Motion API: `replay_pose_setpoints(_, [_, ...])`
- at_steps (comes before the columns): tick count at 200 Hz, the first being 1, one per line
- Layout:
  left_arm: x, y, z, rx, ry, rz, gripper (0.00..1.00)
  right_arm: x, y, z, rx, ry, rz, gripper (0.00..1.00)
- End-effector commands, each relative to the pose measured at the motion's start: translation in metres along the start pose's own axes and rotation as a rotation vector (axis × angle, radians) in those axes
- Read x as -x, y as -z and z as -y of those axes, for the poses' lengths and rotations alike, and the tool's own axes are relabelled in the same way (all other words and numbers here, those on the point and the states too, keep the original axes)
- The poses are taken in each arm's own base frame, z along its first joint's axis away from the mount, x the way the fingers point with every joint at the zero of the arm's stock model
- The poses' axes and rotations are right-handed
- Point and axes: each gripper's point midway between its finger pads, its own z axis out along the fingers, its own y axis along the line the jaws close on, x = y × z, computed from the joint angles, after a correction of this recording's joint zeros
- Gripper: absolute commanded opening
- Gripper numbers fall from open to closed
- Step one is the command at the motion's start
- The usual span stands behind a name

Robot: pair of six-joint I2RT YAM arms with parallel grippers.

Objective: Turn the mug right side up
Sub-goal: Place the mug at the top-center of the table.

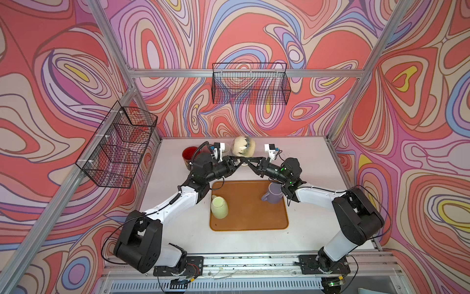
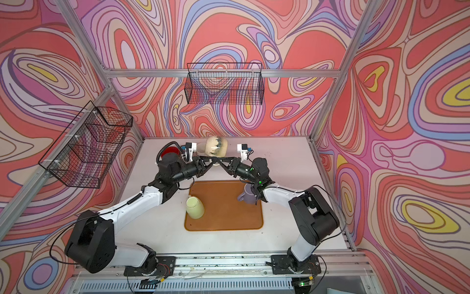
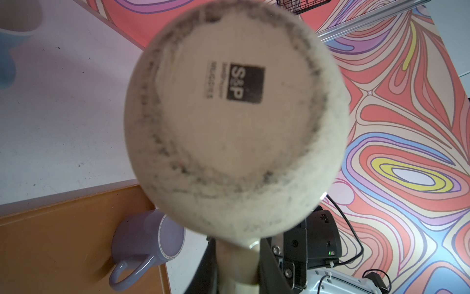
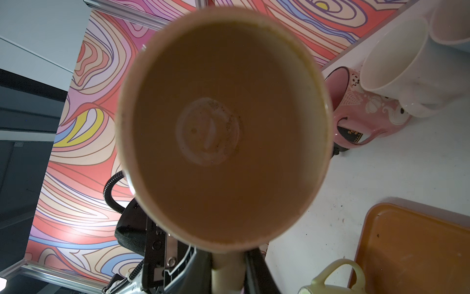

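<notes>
Cream glaze marks the mug [image 1: 243,149]. In both top views it lies on its side, apparently lifted clear of the table, just beyond the tips of the left pincer [image 1: 237,159] and the right pincer [image 1: 249,160], which meet nose to nose at its handle.

In the left wrist view the mug's stamped base squarely faces the left pincer [image 3: 237,264], whose fingers pinch the handle stub between them.

In the right wrist view the mug's open mouth faces the right pincer [image 4: 229,267], and the handle is likewise nipped between its fingers.

So the long axis runs roughly level from one pincer to the other, base leftward and mouth rightward. Both arms are equally near. Righting it should mean swinging the mouth upward about the handle.
</notes>
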Motion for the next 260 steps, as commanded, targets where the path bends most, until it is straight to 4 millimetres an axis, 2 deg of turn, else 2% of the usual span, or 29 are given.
replay_pose_setpoints(1, [-0.008, 0.005, 0.019, -0.053, -0.073, -0.027, 0.30, 0.004, 0.004, -0.022, 0.045, 0.070, 0.032, 0.00])
replay_pose_setpoints(32, [-0.008, 0.006, 0.014, -0.034, -0.079, -0.024, 0.39, 0.002, 0.008, -0.021, 0.040, 0.068, 0.034, 0.00])
replay_pose_setpoints(121, [-0.012, 0.013, 0.002, 0.040, -0.119, -0.027, 0.52, 0.000, 0.016, -0.019, 0.020, 0.063, 0.037, 0.00])
replay_pose_setpoints(181, [-0.016, 0.019, -0.009, 0.098, -0.127, -0.030, 0.54, 0.001, 0.016, -0.018, 0.016, 0.054, 0.035, 0.00])
replay_pose_setpoints(212, [-0.019, 0.029, -0.023, 0.185, -0.145, -0.029, 0.55, 0.002, 0.017, -0.002, -0.077, 0.067, 0.032, 0.00])
replay_pose_setpoints(260, [-0.024, 0.048, -0.037, 0.297, -0.176, -0.024, 0.58, 0.007, 0.019, 0.011, -0.112, 0.052, 0.039, 0.00])
